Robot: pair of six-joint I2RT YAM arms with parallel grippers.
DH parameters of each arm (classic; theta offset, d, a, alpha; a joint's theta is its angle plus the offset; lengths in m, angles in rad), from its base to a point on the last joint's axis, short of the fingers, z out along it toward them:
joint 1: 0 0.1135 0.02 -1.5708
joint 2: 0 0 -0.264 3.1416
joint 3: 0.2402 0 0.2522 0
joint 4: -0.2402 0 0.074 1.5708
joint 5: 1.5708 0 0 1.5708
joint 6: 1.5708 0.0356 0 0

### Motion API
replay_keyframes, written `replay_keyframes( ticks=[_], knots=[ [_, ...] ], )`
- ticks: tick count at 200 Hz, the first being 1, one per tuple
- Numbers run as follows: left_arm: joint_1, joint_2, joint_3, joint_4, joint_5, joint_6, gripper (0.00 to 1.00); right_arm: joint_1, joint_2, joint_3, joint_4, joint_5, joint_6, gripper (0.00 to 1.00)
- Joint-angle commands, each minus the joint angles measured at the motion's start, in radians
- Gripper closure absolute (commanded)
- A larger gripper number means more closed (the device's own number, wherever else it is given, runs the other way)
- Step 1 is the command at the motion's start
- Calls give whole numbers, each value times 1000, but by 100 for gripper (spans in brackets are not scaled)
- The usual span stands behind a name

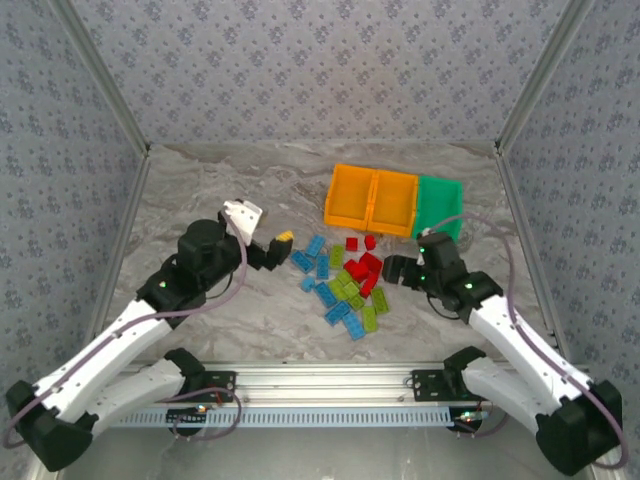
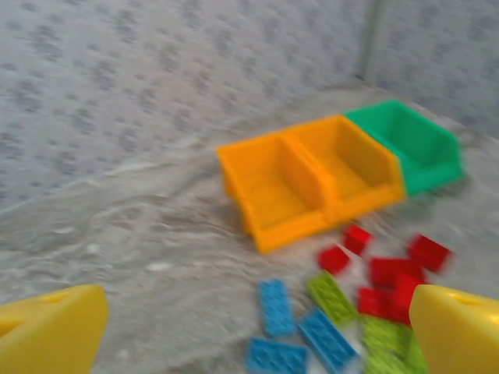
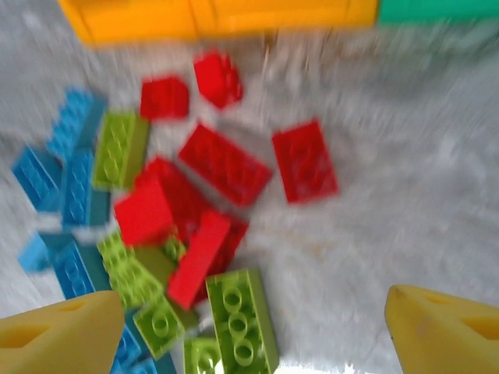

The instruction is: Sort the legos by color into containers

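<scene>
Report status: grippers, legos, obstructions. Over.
Left gripper open, left of legos. Right gripper open at their right edge. Containers empty, none sorted. Nothing blocking.

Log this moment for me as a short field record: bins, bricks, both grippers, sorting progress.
containers: two orange bins, one green bin, joined in a row
legos: red bricks, blue bricks, lime green bricks, mixed in one pile before the bins
bin contents: no bricks seen inside
left gripper: open, empty, left of the pile
right gripper: open, empty, right of the pile
progress: sorting not yet begun
</scene>
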State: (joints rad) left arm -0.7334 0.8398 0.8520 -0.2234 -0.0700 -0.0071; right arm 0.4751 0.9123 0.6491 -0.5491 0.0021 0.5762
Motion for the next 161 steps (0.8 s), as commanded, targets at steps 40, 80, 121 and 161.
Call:
replay_keyframes(
  ticks=[40, 80, 121, 161],
  knots=[
    [-95, -82, 162, -590, 118, 130, 1, 29, 192, -2, 56, 138, 62, 17],
    [-94, -96, 23, -466, 234, 209, 1, -54, 390, 66, 143, 113, -98, 38],
    [-94, -130, -102, -363, 309, 255, 1, -65, 572, 151, 183, 36, -140, 39],
    [-94, -171, -166, -335, 307, 290, 1, -70, 661, 184, 179, 83, -154, 52]
  ],
)
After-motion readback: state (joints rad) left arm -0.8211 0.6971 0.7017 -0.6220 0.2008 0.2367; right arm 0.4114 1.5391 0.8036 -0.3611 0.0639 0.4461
